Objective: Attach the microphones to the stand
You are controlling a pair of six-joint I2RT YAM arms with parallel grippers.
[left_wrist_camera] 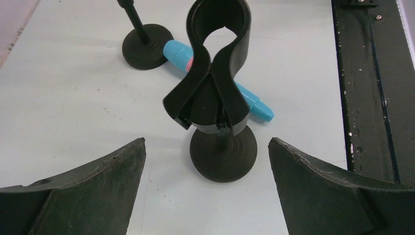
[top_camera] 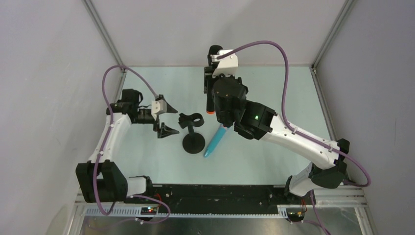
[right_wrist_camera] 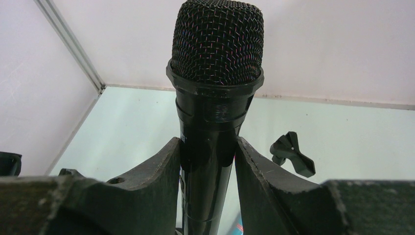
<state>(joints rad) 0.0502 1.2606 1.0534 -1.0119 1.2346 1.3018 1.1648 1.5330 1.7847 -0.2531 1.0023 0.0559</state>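
Holds left gripper (top_camera: 170, 119) wide open, aimed right. Stretches right arm (top_camera: 293, 134) far forward and leftward; clamps black mic (right_wrist_camera: 215, 122) in right gripper (top_camera: 211, 82).

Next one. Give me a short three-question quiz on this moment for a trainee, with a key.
1. Where is the turquoise microphone?
2. What does the right gripper hold? A) the turquoise microphone B) the black microphone C) nothing
3. True or false: the left gripper is shut on the stand's clip.
Key: 1. Lying on the table beside the stand's base. 2. B. 3. False: its jaws are open, short of the empty clip.
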